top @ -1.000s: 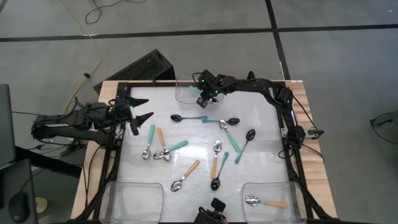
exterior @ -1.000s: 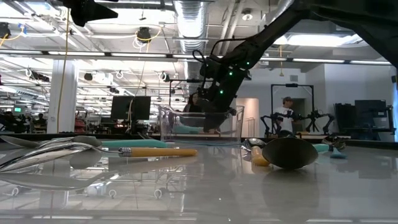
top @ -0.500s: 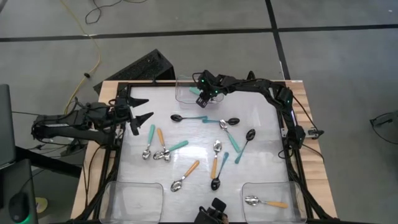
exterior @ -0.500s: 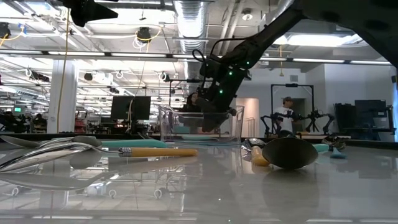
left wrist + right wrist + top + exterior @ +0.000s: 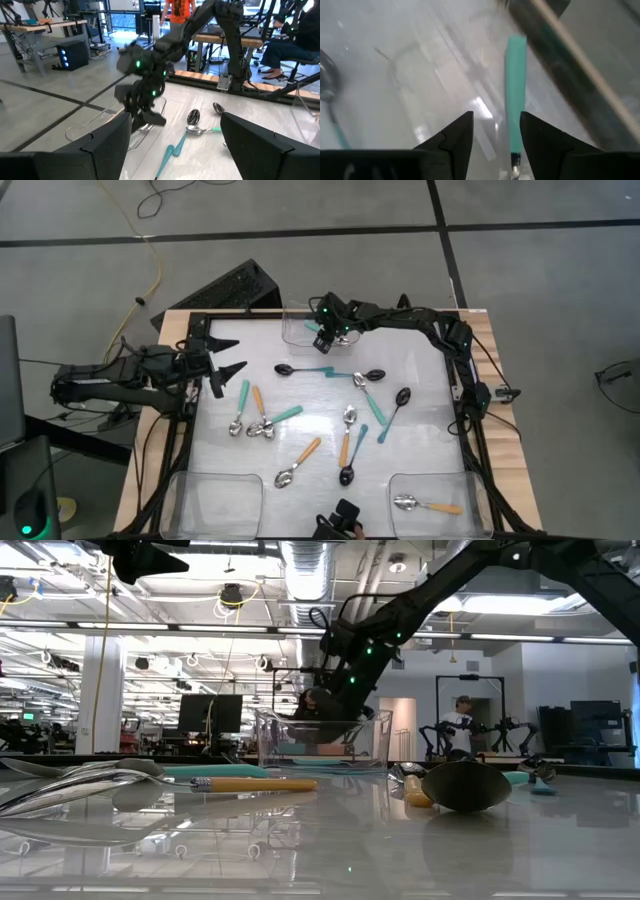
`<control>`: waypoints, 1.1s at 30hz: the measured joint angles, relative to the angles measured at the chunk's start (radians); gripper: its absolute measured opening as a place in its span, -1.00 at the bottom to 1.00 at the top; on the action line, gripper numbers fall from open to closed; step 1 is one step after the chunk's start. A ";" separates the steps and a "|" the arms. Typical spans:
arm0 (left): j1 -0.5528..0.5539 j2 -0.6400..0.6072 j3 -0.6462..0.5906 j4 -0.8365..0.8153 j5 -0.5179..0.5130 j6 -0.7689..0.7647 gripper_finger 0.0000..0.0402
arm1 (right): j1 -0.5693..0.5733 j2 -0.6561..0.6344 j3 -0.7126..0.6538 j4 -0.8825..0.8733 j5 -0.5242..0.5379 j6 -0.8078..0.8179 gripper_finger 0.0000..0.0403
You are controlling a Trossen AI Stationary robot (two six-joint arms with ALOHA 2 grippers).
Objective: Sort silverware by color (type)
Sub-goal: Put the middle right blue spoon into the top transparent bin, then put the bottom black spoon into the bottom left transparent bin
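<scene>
A big open workshop stretches behind the pale counter (image 5: 420,380), ceiling ducts overhead and a seated person (image 5: 462,725) far off at a bench. Out on the left edge, the left claw (image 5: 228,372) waits, its fingers spread wide and holding nothing.

Moving across: the spoons (image 5: 300,425) lie scattered over the middle of the counter. One orange-handled one and two teal ones crowd together just beside each other at centre-left, another orange-handled spoon (image 5: 297,463) lies nearer the front, and a black-bowled spoon (image 5: 302,369) sits further back.

At the back, the right claw (image 5: 325,337) hangs over the clear bin (image 5: 293,332), jaws parted, and the right wrist view shows a teal-handled spoon (image 5: 515,100) lying loose below them, so I'd call that one released into the bin. Over at front right, another bin (image 5: 403,484) holds a single orange-handled spoon (image 5: 427,505).

These spoons look light and stiff, with polished bowls that would likely slip. The flat handle seems the better place to pinch, mid-length, and the crowded ones may need separating first. Most of the sorting appears yet to come.
</scene>
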 joint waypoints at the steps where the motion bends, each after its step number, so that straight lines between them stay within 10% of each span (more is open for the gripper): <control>1: 0.000 0.000 0.000 -0.005 0.000 0.000 0.46 | 0.000 -0.009 0.000 0.008 0.000 0.000 -0.04; 23: 0.000 0.067 0.000 -0.075 0.001 -0.152 0.46 | 0.156 -0.562 0.000 -0.307 -0.077 0.013 -0.05; 33: 0.000 0.201 0.040 -0.233 0.028 -0.312 0.46 | 0.368 -0.680 0.001 -0.625 0.082 0.129 -0.12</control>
